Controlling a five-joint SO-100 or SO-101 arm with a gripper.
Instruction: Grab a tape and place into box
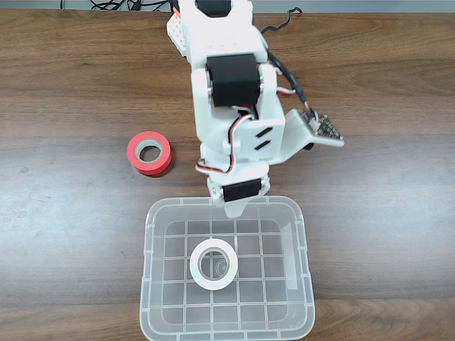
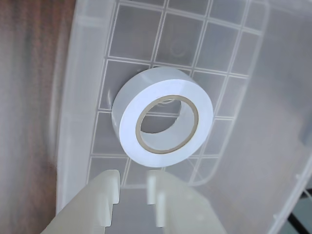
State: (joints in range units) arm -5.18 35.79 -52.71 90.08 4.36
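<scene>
Inside the one clear box, one white tape lies flat. Just above its rim, the end effector holds nothing; how wide it stands cannot be told. One red roll sits outside the box.

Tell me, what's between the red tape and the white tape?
In the fixed view, bare wooden table and then the clear box's rim lie between the red tape and the white tape, which sits inside the box.

In the fixed view, the tape lies inside the box, another roll outside, upper left.
</scene>
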